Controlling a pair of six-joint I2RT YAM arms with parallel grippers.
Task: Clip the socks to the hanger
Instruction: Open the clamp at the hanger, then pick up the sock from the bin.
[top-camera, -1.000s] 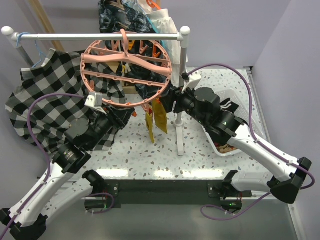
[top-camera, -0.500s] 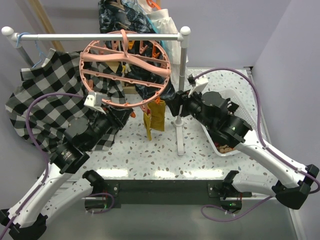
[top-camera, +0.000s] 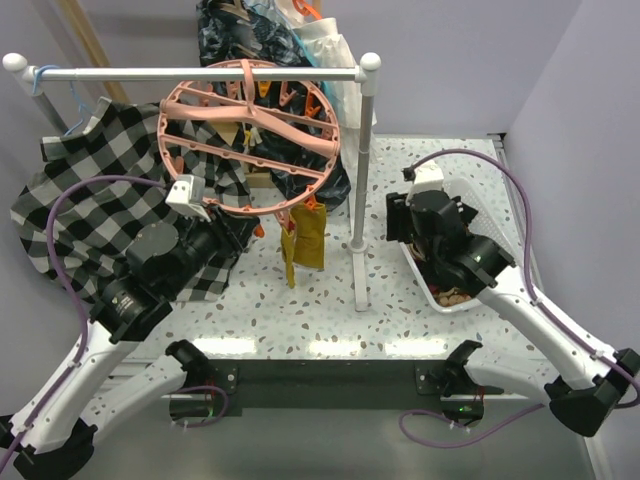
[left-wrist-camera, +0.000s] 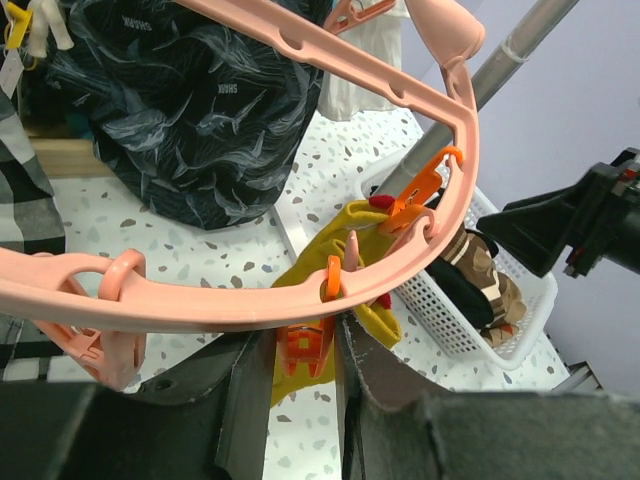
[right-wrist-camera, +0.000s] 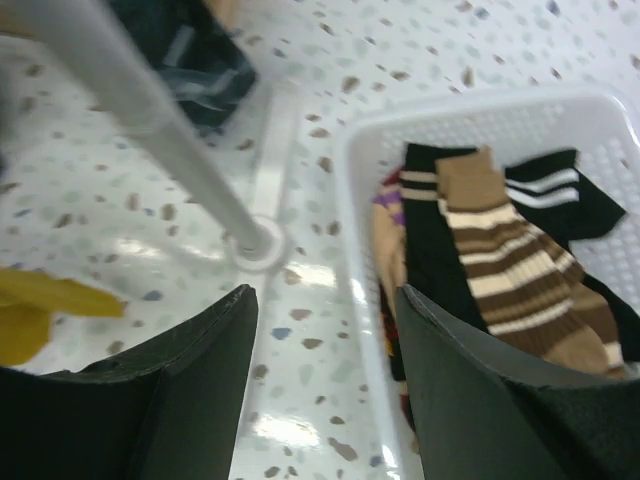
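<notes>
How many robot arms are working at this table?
2. The left arm reaches up under the near rim of the pink hanger; the right arm hangs over the edge of the white basket. None seems hidden.

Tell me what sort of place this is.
Probably a mock laundry-drying corner on a lab tabletop: a white rail carrying a round pink clip hanger and a checkered shirt, plus a white basket of socks.

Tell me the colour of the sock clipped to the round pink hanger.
The sock is mustard yellow, clearest in the left wrist view.
</notes>
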